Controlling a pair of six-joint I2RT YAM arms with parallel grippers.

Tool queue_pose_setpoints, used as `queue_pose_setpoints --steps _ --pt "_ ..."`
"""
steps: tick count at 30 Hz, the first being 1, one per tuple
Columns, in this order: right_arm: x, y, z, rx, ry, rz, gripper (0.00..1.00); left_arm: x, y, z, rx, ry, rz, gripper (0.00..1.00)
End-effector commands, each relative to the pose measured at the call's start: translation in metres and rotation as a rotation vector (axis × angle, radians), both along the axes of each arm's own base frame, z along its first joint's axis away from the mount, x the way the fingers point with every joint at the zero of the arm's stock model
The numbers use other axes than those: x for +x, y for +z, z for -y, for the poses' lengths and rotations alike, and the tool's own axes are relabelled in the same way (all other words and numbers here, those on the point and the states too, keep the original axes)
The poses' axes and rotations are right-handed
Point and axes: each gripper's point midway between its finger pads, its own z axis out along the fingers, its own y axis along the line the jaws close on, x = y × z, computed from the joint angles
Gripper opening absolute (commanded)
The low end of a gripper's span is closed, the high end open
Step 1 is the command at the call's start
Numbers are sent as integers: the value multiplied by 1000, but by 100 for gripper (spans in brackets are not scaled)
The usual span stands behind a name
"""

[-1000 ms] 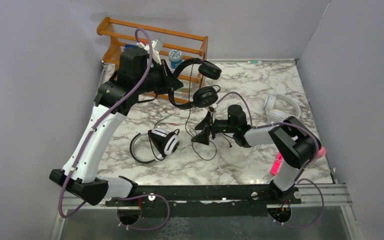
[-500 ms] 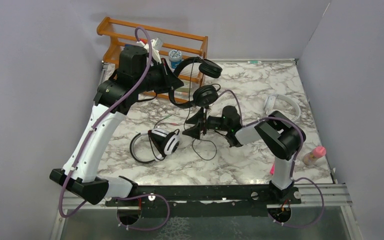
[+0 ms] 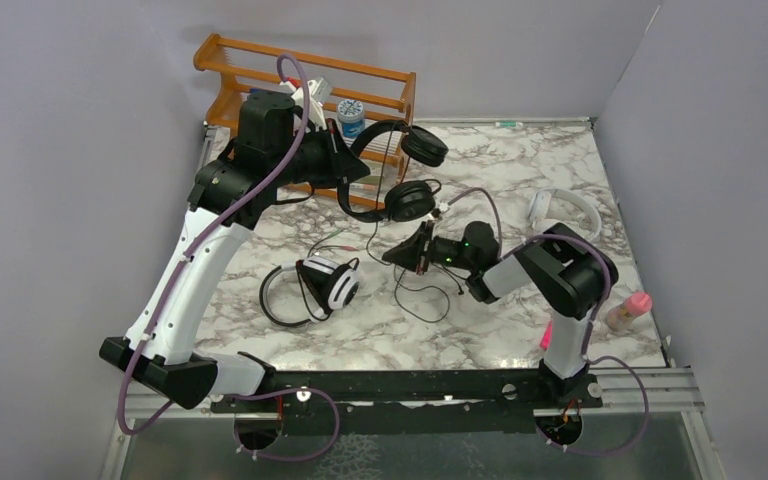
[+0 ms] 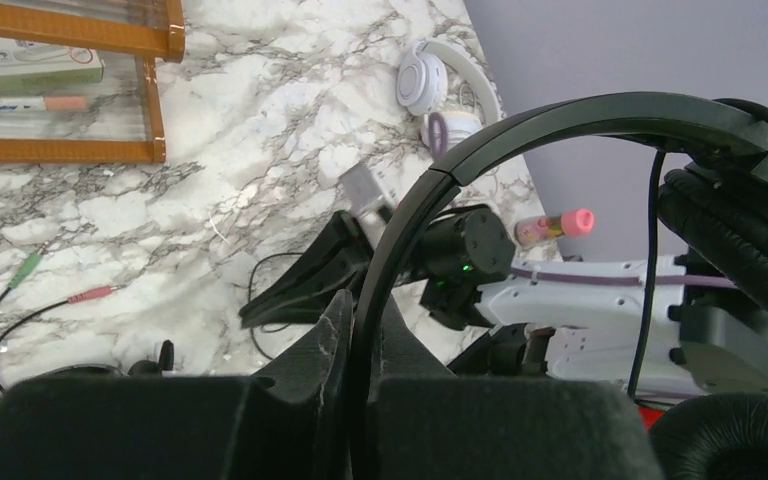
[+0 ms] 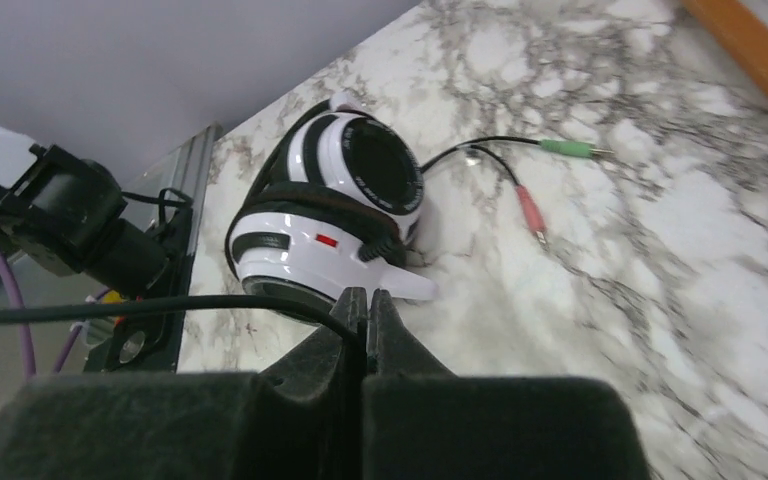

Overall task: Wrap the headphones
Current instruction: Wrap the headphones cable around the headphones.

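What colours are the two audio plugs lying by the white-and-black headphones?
A green plug and a pinkish-red plug; clearest in the right wrist view.

Rack (image 3: 300,62): wooden, you'll find it far left on the table (image 3: 500,160).
Bottle (image 3: 628,311): pink cap, near right edge.

Black headphones (image 3: 410,201); white-black headphones (image 3: 340,283); grey-veined white table (image 3: 500,160).

left claw (image 4: 360,312), right claw (image 5: 365,305): both closed
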Motion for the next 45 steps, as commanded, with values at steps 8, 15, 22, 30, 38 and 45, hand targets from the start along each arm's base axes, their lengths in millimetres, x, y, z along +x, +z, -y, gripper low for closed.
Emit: queue_pose_setpoints --steps 8,15,22,30,38,45 --pt "44 1 95 -51 -177 -278 0 -18 19 -7 79 -135 235 0" --pt "94 25 138 -101 -307 -436 0 -9 -17 -30 310 -156 359 0" --pt "135 82 153 -179 -330 -424 0 0 -67 -42 518 -137 375 0" --pt "160 158 152 -196 -351 -367 0 28 -117 -62 757 -9 358 0" --pt "140 212 133 -172 -243 -318 0 41 -133 -70 834 78 357 0" --pt "108 243 104 -191 -155 -273 0 59 -144 -64 891 100 357 0"
